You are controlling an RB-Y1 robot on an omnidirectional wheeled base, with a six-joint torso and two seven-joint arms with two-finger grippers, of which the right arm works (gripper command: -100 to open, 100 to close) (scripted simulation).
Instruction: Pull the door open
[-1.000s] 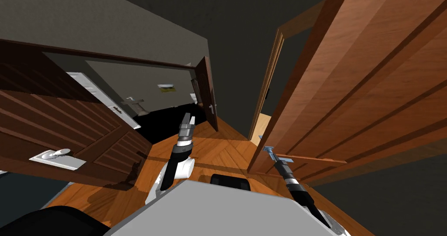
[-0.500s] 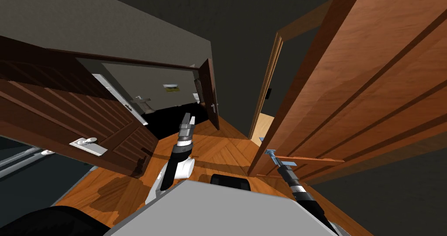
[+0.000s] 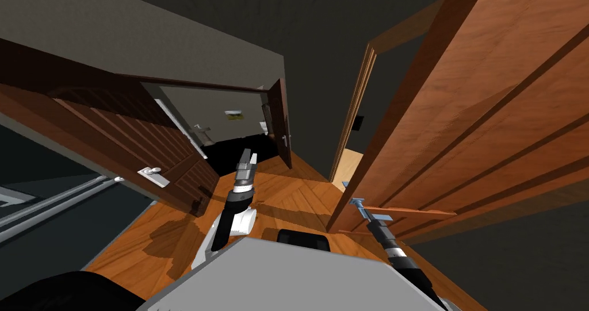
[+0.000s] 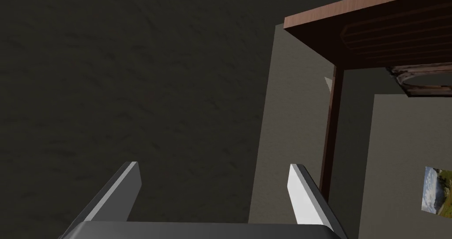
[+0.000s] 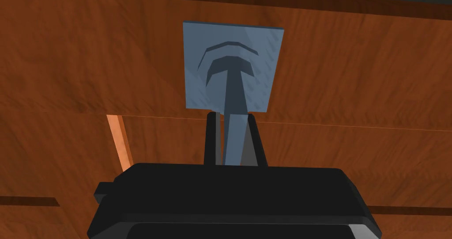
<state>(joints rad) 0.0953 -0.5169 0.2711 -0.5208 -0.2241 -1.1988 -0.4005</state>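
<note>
While the right gripper clenches its 2 fingers on the blue-grey lever handle, the reddish-brown door on the right stands well ajar from its frame, its handle edge near me. I judge the pull to be midway. The next move calls for drawing the handle nearer along the door's arc, with the grip firm. The left gripper hangs released, out ahead over the wooden floor.
</note>
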